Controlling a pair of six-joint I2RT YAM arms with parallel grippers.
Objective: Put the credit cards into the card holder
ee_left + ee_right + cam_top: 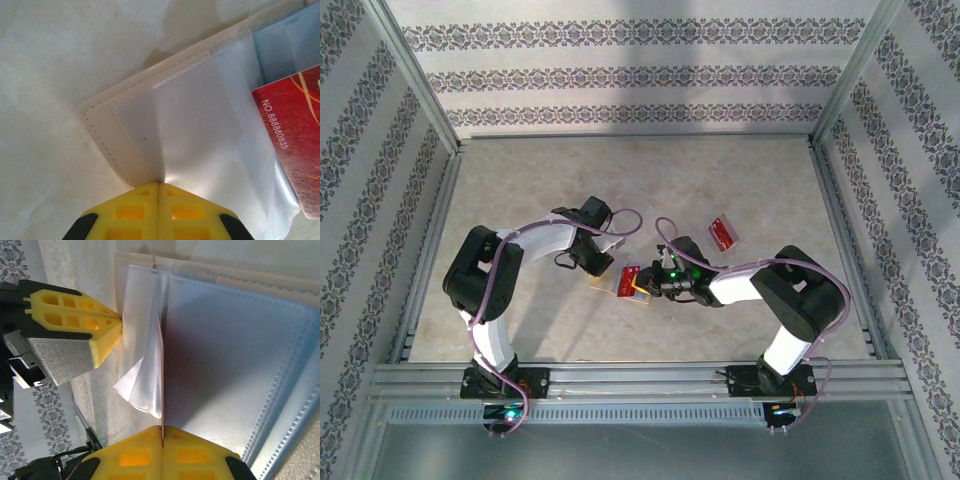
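A pale, marbled table (620,180) is bounded by aluminium rails (640,375); the opened tan card holder (185,130) is laid flat near its middle; a red credit card (723,232) is seen lying apart, further back and rightward.

Top cam: the card holder (638,296) is mostly buried under the left end effector (615,272) and the right end effector (648,285), and the other credit card (723,232) farther out is too small for me to read. Left wrist, the credit card (295,145) runs off the right edge, holder off the top. Right wrist, that card's edge-on to me, face hidden, holder clipped at the right.
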